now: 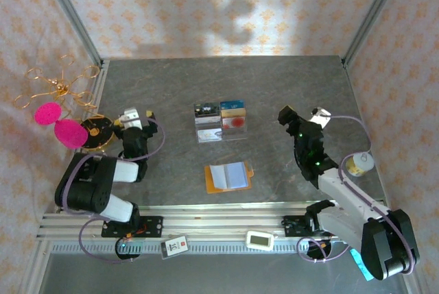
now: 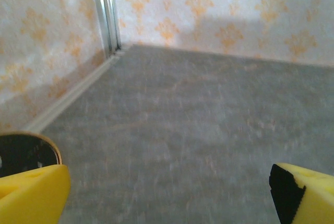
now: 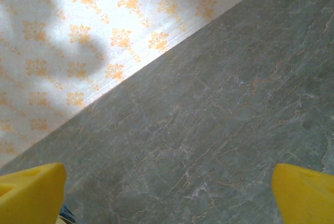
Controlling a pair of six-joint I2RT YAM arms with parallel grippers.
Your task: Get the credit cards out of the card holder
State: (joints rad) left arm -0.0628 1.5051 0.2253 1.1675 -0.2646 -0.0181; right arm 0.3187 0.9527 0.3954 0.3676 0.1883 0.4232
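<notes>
Card holder (image 1: 228, 177) lies open on tabletop (image 1: 158, 95), near-centre, long axis 3–9 o'clock. Can't make out credit cards inside. Right end effector (image 1: 300, 119) spread, empty; holder at its 8 o'clock, looks nearer. Left end effector (image 1: 132, 119) spread too; holder at its 4.

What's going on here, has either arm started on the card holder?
Nothing is being handled yet. The orange card holder lies open on the table between the arms, nearer their bases than the clear compartment tray. The left gripper and right gripper are both open and empty, off to either side.
</notes>
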